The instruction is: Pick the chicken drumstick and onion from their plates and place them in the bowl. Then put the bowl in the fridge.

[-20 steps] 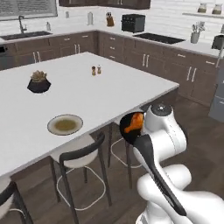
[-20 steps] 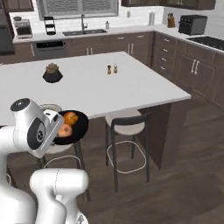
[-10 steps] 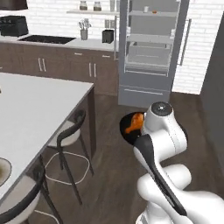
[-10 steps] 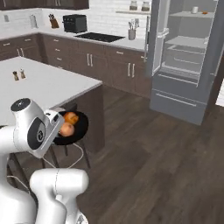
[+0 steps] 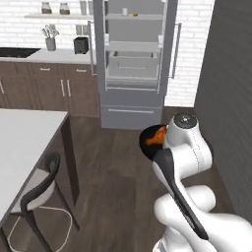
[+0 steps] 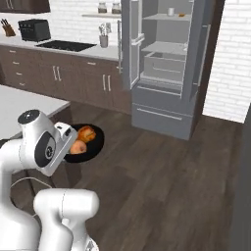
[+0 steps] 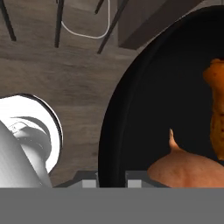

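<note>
While held out in front of the arm, black bowl [image 6: 87, 143] already carries onion [image 7: 188, 168] and chicken drumstick [image 7: 216, 109]; both plates done with, so transport-to-fridge step in hand. Gripper [image 7: 111, 178] pinched shut on bowl rim, low in hand view. Onion and drumstick touching or nearly so, near the rim on the gripper side. Next move by judgement: close remaining gap to fridge [image 5: 134, 64], lift bowl to shelf height, keep it level so food stays in, slide onto a free pale shelf between the open doors. Risk: clipping a door rack or drawer front.

Dark wood plank floor below; stool [image 5: 38, 194] and white island top [image 5: 22, 147] near left. Farther: brown cabinets [image 6: 73, 78], cooktop [image 6: 66, 45], toaster [image 6: 34, 30], utensil holder [image 5: 50, 43], white brick wall [image 5: 194, 44]. Fridge open, far centre, small orange item on its top shelf.
</note>
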